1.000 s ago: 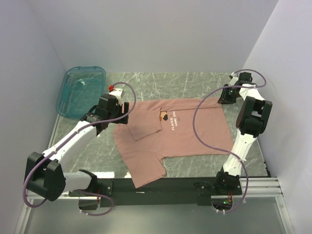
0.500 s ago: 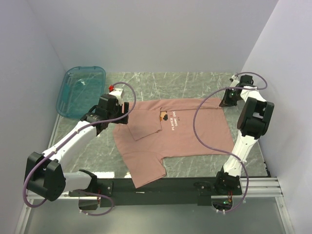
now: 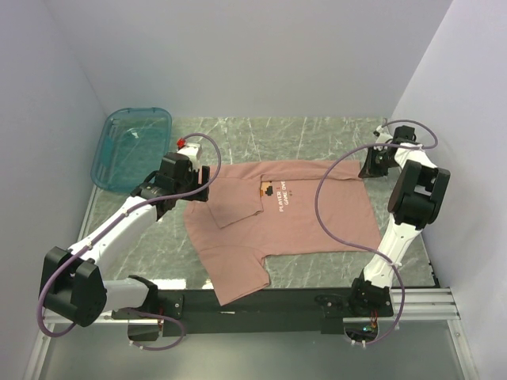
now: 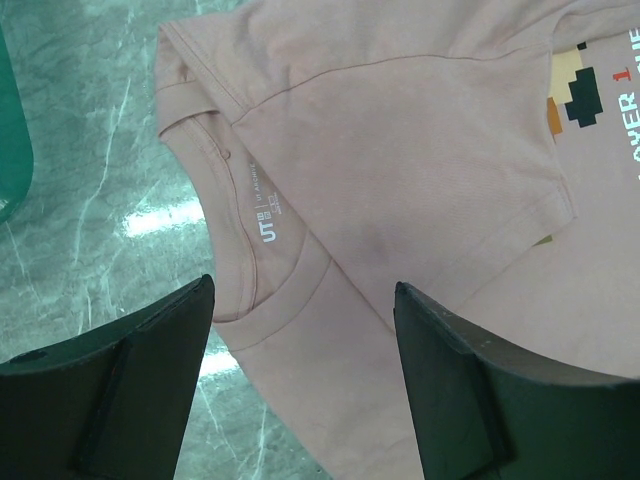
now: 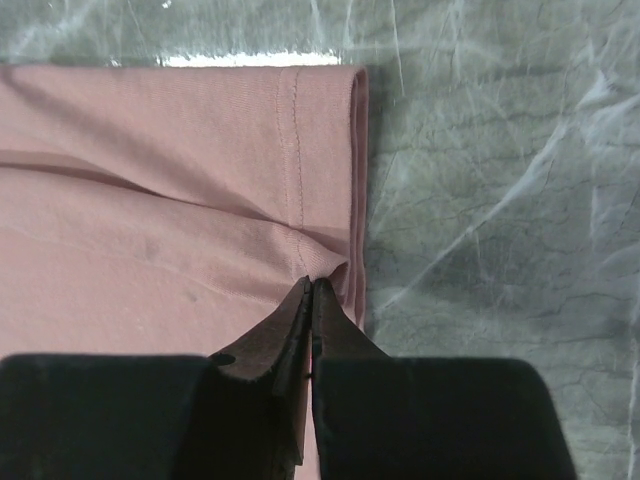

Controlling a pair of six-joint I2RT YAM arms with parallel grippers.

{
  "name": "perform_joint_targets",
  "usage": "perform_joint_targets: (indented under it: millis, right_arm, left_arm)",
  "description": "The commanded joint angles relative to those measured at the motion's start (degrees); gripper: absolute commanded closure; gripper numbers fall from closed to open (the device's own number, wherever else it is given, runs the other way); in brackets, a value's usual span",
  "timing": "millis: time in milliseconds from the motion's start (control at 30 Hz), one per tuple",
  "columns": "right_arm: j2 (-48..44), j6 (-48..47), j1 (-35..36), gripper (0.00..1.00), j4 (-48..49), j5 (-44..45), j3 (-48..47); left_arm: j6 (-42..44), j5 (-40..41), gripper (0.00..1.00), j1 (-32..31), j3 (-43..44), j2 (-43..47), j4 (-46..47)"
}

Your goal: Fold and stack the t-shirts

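Overhead, the t-shirt (image 3: 277,218) is seen spread across the middle of the worktop (image 3: 301,131), the left gripper (image 3: 198,188) over its collar end, the right gripper (image 3: 371,165) at its far right corner. From the left wrist, the jaws are shown wide apart above the neckline (image 4: 250,215). From the right wrist, the fingers (image 5: 335,325) are seen pinched together on the puckered hem (image 5: 355,150).

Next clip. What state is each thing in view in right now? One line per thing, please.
t-shirt: spread on the table, one sleeve folded over the chest, not yet folded up.
bin: at the far left corner, apart from the t-shirt, looks empty.
left gripper: open, above the collar, holding nothing.
right gripper: shut on the t-shirt's hem edge.
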State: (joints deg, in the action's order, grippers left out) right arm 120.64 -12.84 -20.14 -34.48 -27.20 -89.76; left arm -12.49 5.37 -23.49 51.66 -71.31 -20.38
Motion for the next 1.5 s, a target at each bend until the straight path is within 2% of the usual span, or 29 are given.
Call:
perform_joint_targets:
  millis: [0,333,433,533,600,667,833,967,1067,1267,1467]
  right_arm:
    - [-4.36,-2.19,-0.34,0.95,-0.33,0.92,0.72]
    - [-7.61,-3.59,-0.69,0.89,1.61,2.41,2.48]
    - [-8.23,-4.47,-0.86,0.85,1.78,3.73,2.83]
    - [-8.32,-5.7,-0.86,0.78,2.05,5.66,3.01]
    - [-8.23,-6.23,-1.04,0.73,2.22,6.37,3.09]
    - [-8.14,-6.76,-1.13,0.72,2.14,6.81,3.18]
    - [-7.88,-6.41,-1.22,0.69,2.14,4.8,1.87]
    - [-4.81,-1.59,-1.22,0.66,-0.32,-3.8,-4.44]
    - [-2.17,1.32,-1.22,0.65,-1.55,-7.59,-8.05]
    - [5.04,4.75,-0.86,0.64,-4.1,-9.28,-17.63]
    - [7.06,5.11,-0.86,0.64,-3.67,-8.75,-18.18]
  left_arm:
    - [0.98,-1.23,0.22,-0.07,1.87,0.82,1.57]
    - [1.24,-3.16,0.21,-0.07,1.78,0.38,1.57]
    - [1.33,-7.02,0.21,-0.07,1.87,-0.5,2.54]
    - [0.8,-13.26,0.21,-0.07,3.0,-3.39,3.51]
    - [-0.68,-18.43,0.21,-0.16,5.64,-6.99,3.77]
    - [-1.83,-19.6,0.2,-1.29,9.41,-11.37,3.95]
    - [-2.01,-13.38,0.21,-6.13,20.83,-23.94,1.93]
    - [-2.01,-10.38,0.25,-8.94,32.16,-36.85,-1.06]
    - [-2.27,-8.63,0.27,-10.09,36.22,-42.13,-1.41]
    - [-2.54,-6.6,0.36,-11.05,42.2,-48.74,-3.26]
    - [-2.71,-6.6,0.4,-11.58,46.42,-53.31,-4.49]
